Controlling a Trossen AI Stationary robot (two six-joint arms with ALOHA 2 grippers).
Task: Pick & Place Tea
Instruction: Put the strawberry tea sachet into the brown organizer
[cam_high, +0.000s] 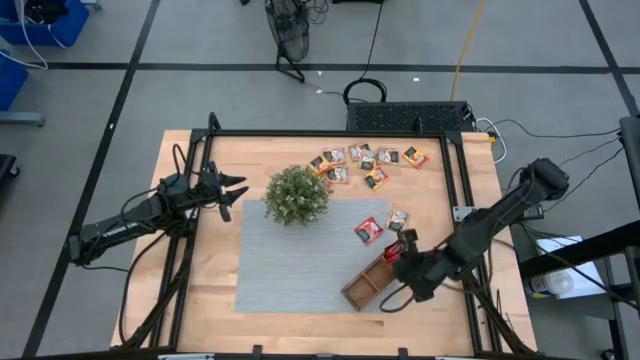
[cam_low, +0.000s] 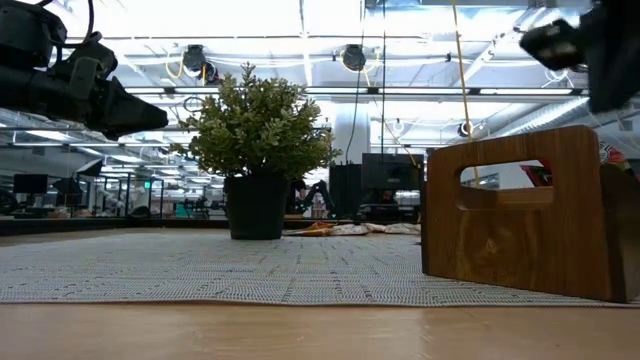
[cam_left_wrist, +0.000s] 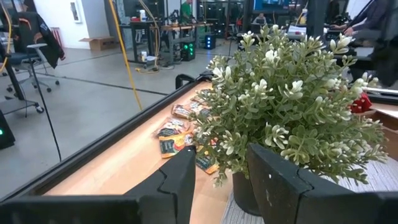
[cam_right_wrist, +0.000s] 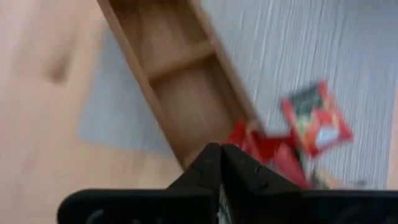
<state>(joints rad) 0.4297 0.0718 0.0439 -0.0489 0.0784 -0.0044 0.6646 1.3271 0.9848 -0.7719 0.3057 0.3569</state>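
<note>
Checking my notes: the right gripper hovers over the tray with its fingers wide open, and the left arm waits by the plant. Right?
Not quite. The right gripper's fingers are shut, not wide open; the right wrist view shows them pressed together above the tray. The rest holds: the left gripper waits by the plant.

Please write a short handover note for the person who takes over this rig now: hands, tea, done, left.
Right hand: shut, over the wooden tray's end, holding nothing visible.
Left hand: open, waiting beside the plant.
Tea: red sachets in the tray's end compartment; two loose sachets on the grey mat; a cluster at the table's far edge.
Done: some sachets placed.
Left: the rest.
</note>
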